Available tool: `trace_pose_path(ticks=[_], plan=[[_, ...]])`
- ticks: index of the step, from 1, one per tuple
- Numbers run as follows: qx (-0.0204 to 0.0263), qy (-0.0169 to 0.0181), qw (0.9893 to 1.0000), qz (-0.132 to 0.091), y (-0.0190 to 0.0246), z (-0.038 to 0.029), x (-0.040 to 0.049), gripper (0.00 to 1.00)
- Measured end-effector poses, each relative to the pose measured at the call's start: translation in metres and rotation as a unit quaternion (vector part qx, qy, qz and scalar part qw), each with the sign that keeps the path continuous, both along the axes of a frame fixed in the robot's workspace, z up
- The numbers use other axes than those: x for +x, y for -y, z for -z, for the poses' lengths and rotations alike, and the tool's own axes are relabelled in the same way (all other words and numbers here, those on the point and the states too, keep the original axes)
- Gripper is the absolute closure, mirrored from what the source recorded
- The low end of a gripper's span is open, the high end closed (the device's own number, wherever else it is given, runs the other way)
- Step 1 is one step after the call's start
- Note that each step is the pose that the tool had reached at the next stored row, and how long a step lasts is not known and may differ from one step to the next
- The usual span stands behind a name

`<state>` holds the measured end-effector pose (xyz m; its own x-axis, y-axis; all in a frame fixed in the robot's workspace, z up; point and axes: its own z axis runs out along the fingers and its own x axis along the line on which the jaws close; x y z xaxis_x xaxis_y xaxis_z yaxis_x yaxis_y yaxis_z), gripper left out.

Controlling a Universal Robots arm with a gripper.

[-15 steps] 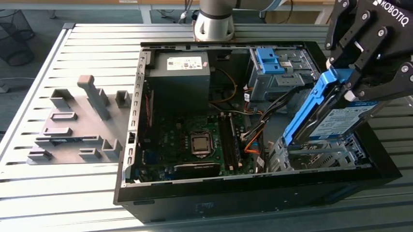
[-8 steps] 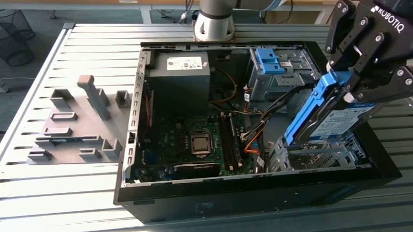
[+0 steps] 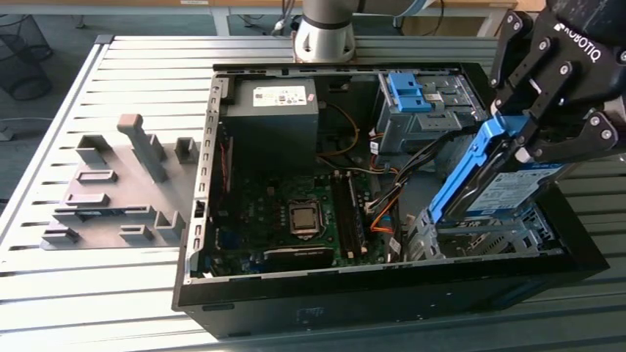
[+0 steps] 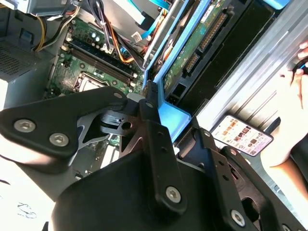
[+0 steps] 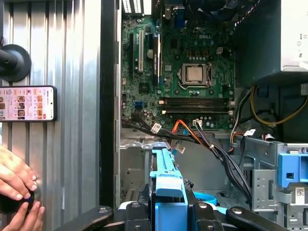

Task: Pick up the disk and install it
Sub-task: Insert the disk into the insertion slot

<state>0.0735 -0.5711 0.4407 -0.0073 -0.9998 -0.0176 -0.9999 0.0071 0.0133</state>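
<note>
Tool is clamped on the disk, fingers pinching the blue bracket at its upper end; in the first wrist view the bracket's blue edge sits between the pads. The disk hangs tilted, edge-on, over the metal drive cage at the front corner of the open PC case on the exterior view's right; I can't tell if it touches the cage yet. Handling, my read: rigid metal body, moderate weight, no flex, but shock-sensitive, and the plastic bracket can bow, so grip on the bracket rails, clear of the connector end and the exposed board. Smooth plastic under the pads may slip if it's tilted further. Writing: white-and-blue label on the disk, print too small to make out. Phone lies on the slatted bench beside the case, a person's hand near it.
</note>
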Motion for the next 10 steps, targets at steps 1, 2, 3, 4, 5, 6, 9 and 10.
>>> trace_pose_path(ticks=[1, 2, 3, 4, 5, 6, 9, 10], plan=[[0.0, 0.0, 1.0, 0.0, 0.0, 0.0006, 0.0, 0.64], [0.0, 0.0, 1.0, 0.0, 0.0, 0.0012, 0.0, 0.64], [0.0, 0.0, 1.0, 0.001, 0.0, 0.0017, 0.0, 0.64], [0.0, 0.0, 1.0, 0.001, 0.0, 0.0022, 0.0, 0.64], [0.0, 0.0, 1.0, 0.002, 0.0, 0.0027, 0.0, 0.64], [0.0, 0.0, 1.0, 0.003, 0.0, 0.0032, 0.0, 0.64], [0.0, 0.0, 1.0, 0.004, 0.0, 0.0043, 0.0, 0.64], [0.0, 0.0, 1.0, 0.005, 0.0, 0.0046, 0.0, 0.64]])
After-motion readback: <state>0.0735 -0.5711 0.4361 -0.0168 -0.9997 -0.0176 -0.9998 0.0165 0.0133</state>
